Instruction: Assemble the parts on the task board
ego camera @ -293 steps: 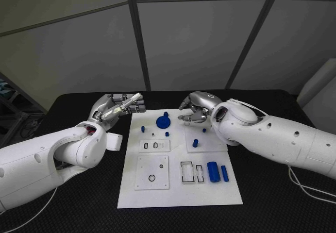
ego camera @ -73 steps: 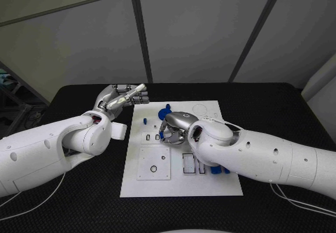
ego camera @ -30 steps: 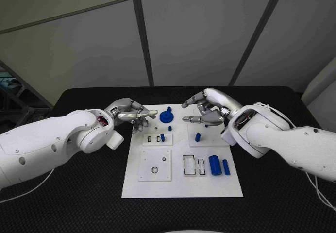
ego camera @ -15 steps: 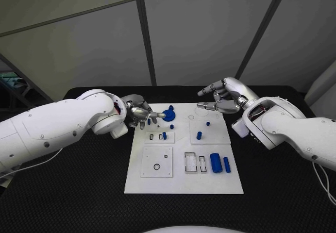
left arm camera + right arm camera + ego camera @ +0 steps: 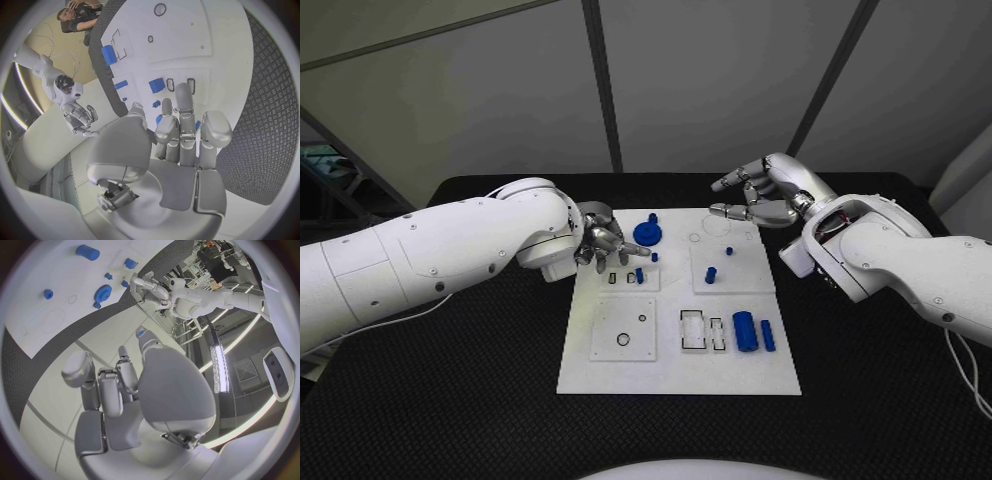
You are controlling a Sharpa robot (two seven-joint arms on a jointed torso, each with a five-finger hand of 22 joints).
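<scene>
Roughly seven blue parts [image 5: 743, 330] sit on one task board [image 5: 678, 375].

Matt white task board [image 5: 678, 372] of smooth plastic look, glossy blue plastic parts [image 5: 743, 332], black worktop [image 5: 877, 370] with rough woven texture, satin silver metal-look left hand [image 5: 606, 244] and right hand [image 5: 759, 195]

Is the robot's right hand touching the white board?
Apart. In the head view the right hand hovers open beyond the far right corner of the task board, and the right wrist view shows the fingers clear of it.
</scene>
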